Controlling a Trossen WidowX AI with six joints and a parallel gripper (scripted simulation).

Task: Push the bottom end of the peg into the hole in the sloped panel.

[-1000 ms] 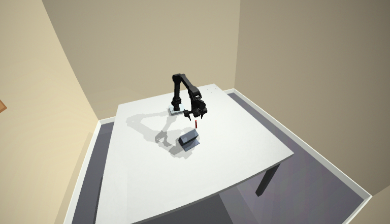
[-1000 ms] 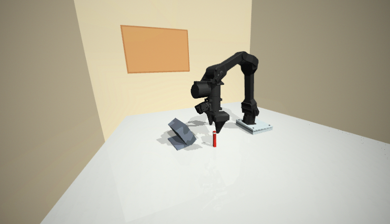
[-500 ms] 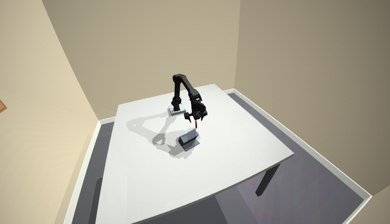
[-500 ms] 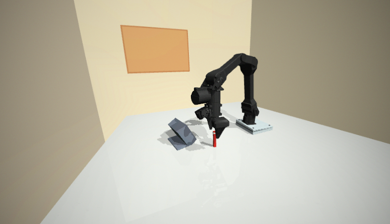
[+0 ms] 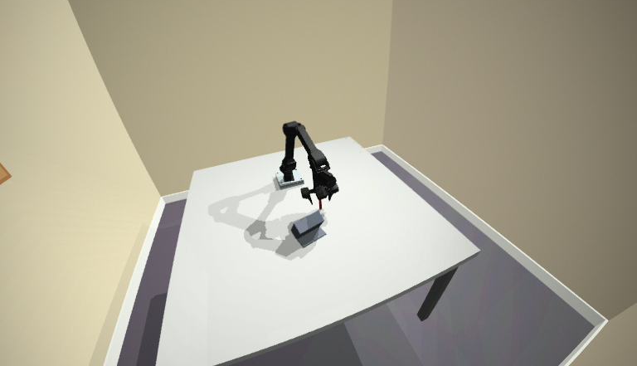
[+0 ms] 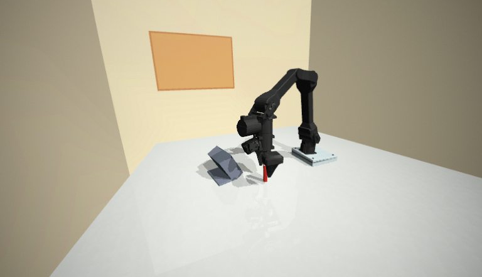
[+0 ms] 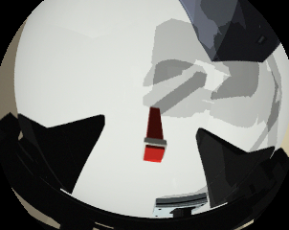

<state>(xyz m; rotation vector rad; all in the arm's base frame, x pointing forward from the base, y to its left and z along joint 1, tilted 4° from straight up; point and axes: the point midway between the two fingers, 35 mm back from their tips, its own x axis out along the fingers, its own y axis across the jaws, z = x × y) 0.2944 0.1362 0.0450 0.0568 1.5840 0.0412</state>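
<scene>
The red peg (image 5: 320, 205) (image 6: 265, 175) (image 7: 154, 126) stands upright on the table. It has flat sides and a pale grey band near its top. My gripper (image 5: 320, 201) (image 6: 265, 171) (image 7: 152, 126) is open, pointing down over the peg, with its fingertips on either side of the peg's upper part and apart from it. The blue-grey sloped panel (image 5: 307, 222) (image 6: 227, 162) (image 7: 237, 35) stands beside the peg. A small dark mark, apparently the hole (image 7: 261, 39), shows in its face in the wrist view. The top and exterior views do not show the hole.
The white table (image 5: 244, 296) (image 6: 319, 224) carries the peg, the panel and my arm's pale base plate (image 5: 295, 183) (image 6: 325, 157). The panel is close to the gripper, at the upper right of the wrist view. Shadows of the arm fall around the panel.
</scene>
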